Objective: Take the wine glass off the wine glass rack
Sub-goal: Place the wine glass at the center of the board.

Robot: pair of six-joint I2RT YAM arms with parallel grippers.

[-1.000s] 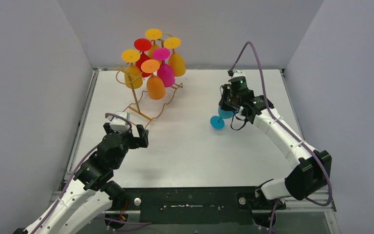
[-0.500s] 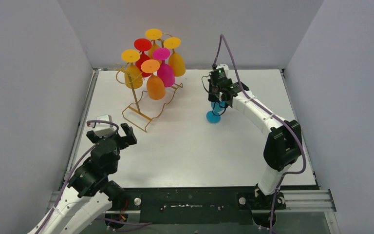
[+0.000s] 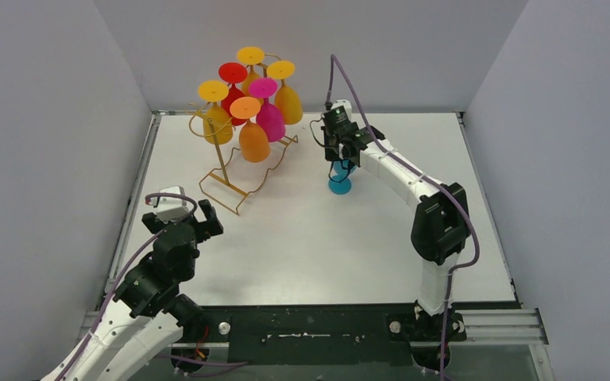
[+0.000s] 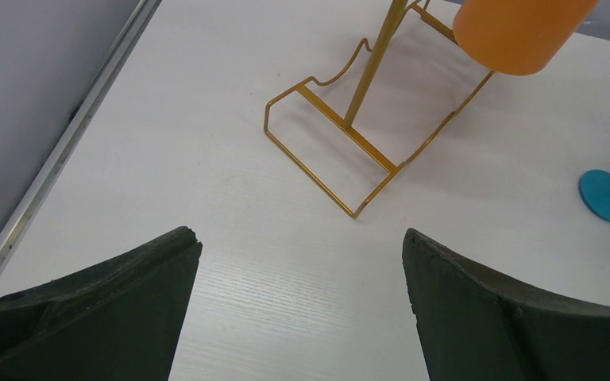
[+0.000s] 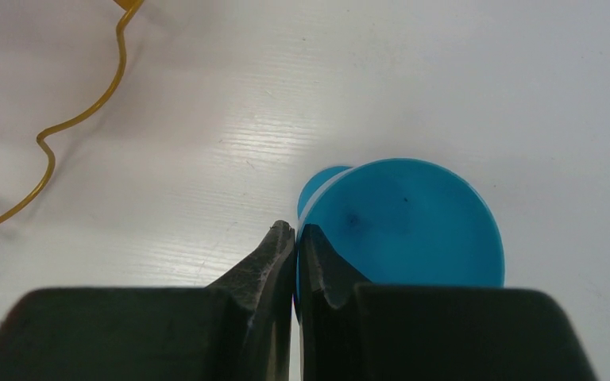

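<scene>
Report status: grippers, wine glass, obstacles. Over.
Right gripper shut on blue wine glass rim, glass off the wine glass rack. Left gripper open, empty, near rack base. Six other glasses hang there. No obstacle seen.

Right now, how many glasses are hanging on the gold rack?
6: yellow at the top, red and amber just below, gold at left, pink in the middle, orange lowest. Others may hide behind.
</scene>
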